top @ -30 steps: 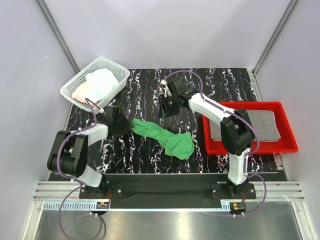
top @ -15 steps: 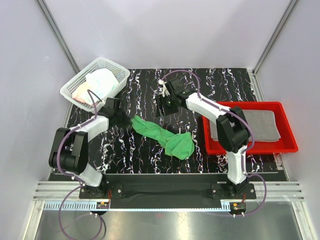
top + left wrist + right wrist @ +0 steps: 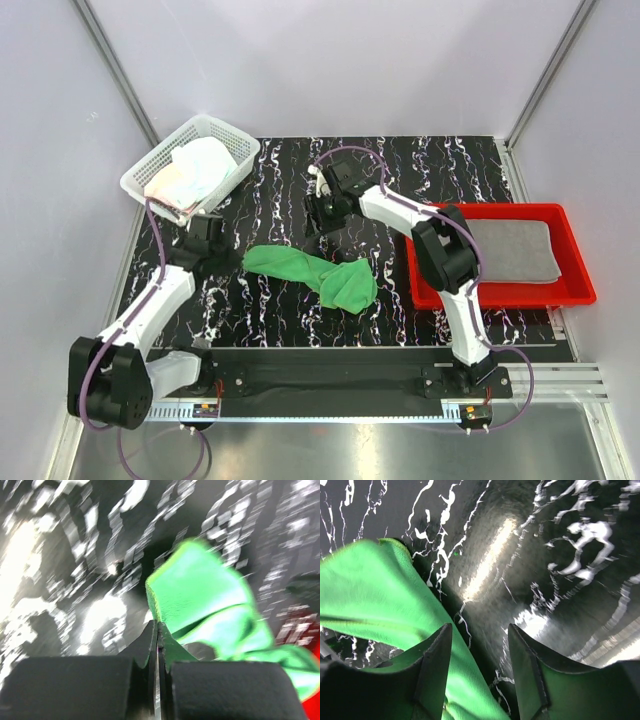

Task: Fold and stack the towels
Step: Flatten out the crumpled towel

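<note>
At the far left corner of the table (image 3: 420,165), the white basket (image 3: 215,120) is sitting right by the table's edge. It is holding a pale towel (image 3: 205,162) and a pink towel (image 3: 163,190). Just in front of it, the left gripper (image 3: 228,255) is pinching the left end of the green towel (image 3: 310,272). In the left wrist view its fingers (image 3: 100,685) are pressing tight together with the cloth's edge caught between them.

The green towel is lying bunched in the middle of the table, running from that gripper to a thicker lump at its right end. Bare table is showing behind it and in front of it, with nothing standing in the way there.

Behind the towel, the right gripper (image 3: 322,215) is hanging over bare table. Its fingers (image 3: 432,670) are spread apart and holding nothing.

On the right, the red tray (image 3: 580,292) is sitting close to the table's right edge, near the towel's lump. A folded grey towel (image 3: 505,250) is lying flat inside it.
</note>
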